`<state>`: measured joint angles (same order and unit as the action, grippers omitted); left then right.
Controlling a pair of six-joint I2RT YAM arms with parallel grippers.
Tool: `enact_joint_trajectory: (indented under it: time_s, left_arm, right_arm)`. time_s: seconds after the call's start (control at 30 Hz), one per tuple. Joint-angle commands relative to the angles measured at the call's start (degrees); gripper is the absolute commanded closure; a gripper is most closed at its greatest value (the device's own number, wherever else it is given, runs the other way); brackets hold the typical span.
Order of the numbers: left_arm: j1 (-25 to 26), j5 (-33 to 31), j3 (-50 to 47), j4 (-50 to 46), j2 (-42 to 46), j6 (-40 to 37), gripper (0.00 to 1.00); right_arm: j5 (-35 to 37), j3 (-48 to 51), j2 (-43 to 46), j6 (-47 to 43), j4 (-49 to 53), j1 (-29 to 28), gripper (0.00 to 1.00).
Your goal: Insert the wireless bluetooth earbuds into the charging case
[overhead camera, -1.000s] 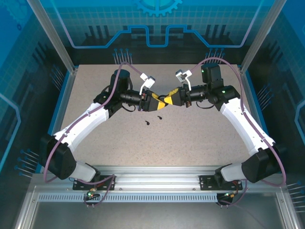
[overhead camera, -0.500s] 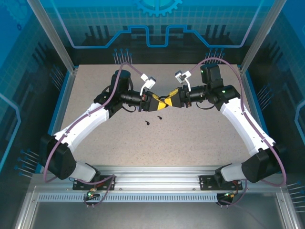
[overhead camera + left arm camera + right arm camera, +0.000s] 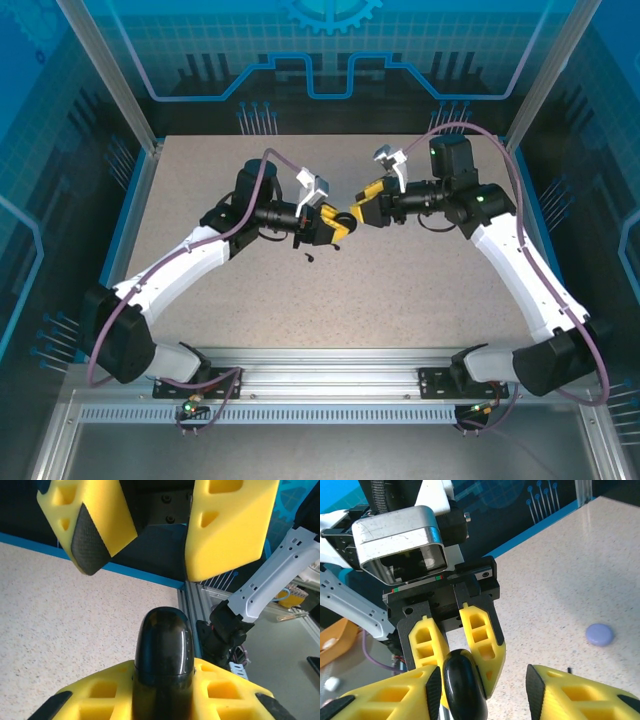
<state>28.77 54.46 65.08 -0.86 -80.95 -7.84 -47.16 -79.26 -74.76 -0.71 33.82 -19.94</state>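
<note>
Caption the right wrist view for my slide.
Left gripper holds a black case facing the open right gripper.

Speckled beige surface point(image 3: 420, 290) is recorded flat, bordered by a thin blue trim point(image 3: 133, 212) along its sides. Translucent blue enclosure panels point(image 3: 330, 60), printed with circuit-style line art, are noted behind and to both sides. A slotted aluminium rail point(image 3: 330, 362) is seen across the near edge, with a perforated metal strip point(image 3: 330, 412) just nearer the camera. In the right wrist view an orange tray point(image 3: 337, 642) is seen off the surface, with a small white item in it whose kind cannot be told.
</note>
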Motion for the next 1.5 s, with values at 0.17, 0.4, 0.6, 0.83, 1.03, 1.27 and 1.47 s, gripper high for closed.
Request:
enact_joint_trajectory:
  time_s: [0.17, 0.4, 0.6, 0.83, 1.03, 1.27, 1.47]
  left_arm:
    - [0.3, 1.1, -1.4, 3.9, -0.3, -5.8, 0.91]
    - [0.3, 2.4, -2.6, 6.2, 1.7, -5.1, 0.92]
    - [0.3, 4.3, -3.4, 8.0, 2.6, -4.0, 0.93]
    - [0.4, 5.6, -4.4, 10.1, 3.3, -3.2, 0.93]
    - [0.6, 6.2, -5.1, 11.0, 3.6, -2.6, 0.93]
    - [0.6, 6.2, -6.8, 15.4, 3.6, 1.6, 0.93]
    - [0.8, 6.3, -8.0, 18.2, 3.4, 4.1, 0.93]
  right_arm:
    - [-0.4, 0.4, 3.7, -14.0, 6.3, -2.5, 0.45]
    - [-0.8, -1.1, 2.6, -19.0, 11.3, -4.0, 0.44]
    - [1.3, -1.5, 1.0, -18.9, 11.5, -4.1, 0.44]
    - [0.3, -2.0, 0.0, -18.2, 10.8, -4.2, 0.44]
    - [2.5, -2.1, -0.1, -16.5, 9.1, -4.2, 0.44]
    - [8.3, -2.1, -0.4, -13.4, 6.9, -4.2, 0.43]
    - [12.7, -1.7, 0.2, -10.9, 4.3, -4.2, 0.44]
